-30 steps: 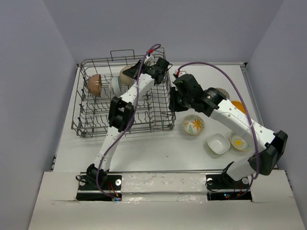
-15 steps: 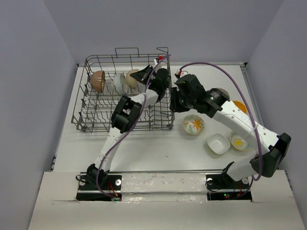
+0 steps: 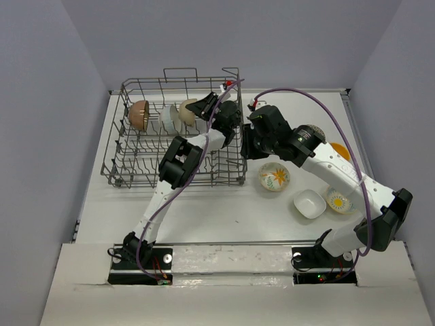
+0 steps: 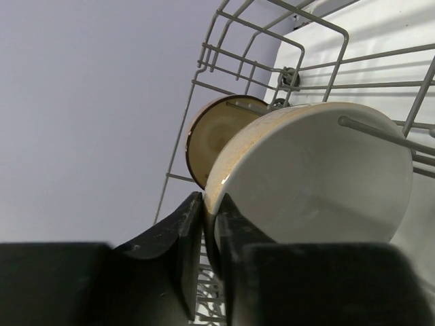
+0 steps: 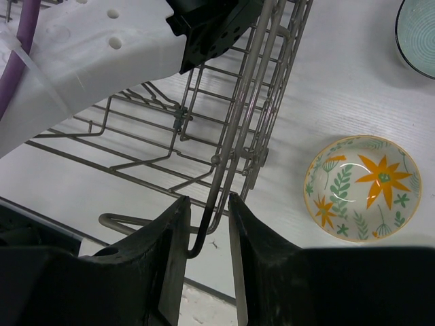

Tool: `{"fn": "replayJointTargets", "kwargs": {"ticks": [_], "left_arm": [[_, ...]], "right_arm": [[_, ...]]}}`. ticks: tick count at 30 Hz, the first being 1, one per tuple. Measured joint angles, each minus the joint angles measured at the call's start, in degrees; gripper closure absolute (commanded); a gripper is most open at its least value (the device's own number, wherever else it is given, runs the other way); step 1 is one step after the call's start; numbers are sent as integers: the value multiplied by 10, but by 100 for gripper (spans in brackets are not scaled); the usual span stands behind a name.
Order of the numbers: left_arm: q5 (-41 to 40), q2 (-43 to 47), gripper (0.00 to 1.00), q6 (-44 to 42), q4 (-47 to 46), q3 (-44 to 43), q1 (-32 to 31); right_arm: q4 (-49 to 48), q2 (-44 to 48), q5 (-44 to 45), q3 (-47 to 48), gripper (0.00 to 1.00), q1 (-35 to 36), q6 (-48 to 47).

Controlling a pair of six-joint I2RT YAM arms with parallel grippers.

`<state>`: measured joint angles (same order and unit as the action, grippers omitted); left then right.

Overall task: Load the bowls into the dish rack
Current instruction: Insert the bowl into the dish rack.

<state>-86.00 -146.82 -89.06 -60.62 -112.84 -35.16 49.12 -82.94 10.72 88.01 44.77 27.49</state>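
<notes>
Since a second ago, the dish rack (image 3: 173, 139) sits shifted right and squarer. Left gripper (image 4: 209, 221) is opening around the rim of a cream bowl (image 4: 319, 176) standing among the far tines beside a white bowl (image 3: 138, 114). Right gripper (image 5: 207, 231) straddles the rack's right corner wire. A floral bowl (image 5: 357, 187) lies close right on the table (image 3: 224, 210).

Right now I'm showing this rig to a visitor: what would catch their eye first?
Probably the big grey dish rack at the table's far left, both arms reaching to it. The left pincer is opening around the rim of a cream bowl standing among the tines, while the right pincer straddles the rack's corner wire. A floral bowl lies just right of the rack.
</notes>
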Motion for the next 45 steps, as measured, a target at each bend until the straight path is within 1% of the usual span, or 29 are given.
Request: {"fn": "replayJointTargets", "kwargs": {"ticks": [1,3,5,6,9,10,12,16,21,22,24,25,29,32,45], "left_arm": [[3,0,58,-2,-2,0,-1],[5,0,53,-9,-9,0,-7],[6,0,42,-14,-15,0,-12],[6,0,39,-17,-19,0,-14],[2,0,35,-26,-28,0,-15],[1,0,32,-32,-34,0,-15],[1,0,29,-38,-42,0,-16],[1,0,20,-52,-58,0,-17],[1,12,13,-86,-89,25,-22],[1,16,9,-95,-97,35,-22],[3,21,8,-116,-104,47,-23],[4,22,5,-126,-111,51,-23],[7,23,1,-157,-137,57,-23],[7,23,1,-174,-150,59,-24],[3,23,1,-190,-164,59,-25]], "right_arm": [[0,0,0,0,65,0,0],[1,0,0,0,65,0,2],[2,0,0,0,65,0,3],[2,0,0,0,65,0,4],[2,0,0,0,65,0,4],[2,0,0,0,65,0,5],[3,0,0,0,65,0,6],[4,0,0,0,65,0,6],[8,0,2,0,65,0,6],[10,0,3,1,65,0,6],[17,0,5,5,65,0,6],[19,0,7,8,65,0,6],[20,0,13,21,65,0,6],[20,0,16,24,65,0,6],[30,-17,28,24,64,0,10]]}}
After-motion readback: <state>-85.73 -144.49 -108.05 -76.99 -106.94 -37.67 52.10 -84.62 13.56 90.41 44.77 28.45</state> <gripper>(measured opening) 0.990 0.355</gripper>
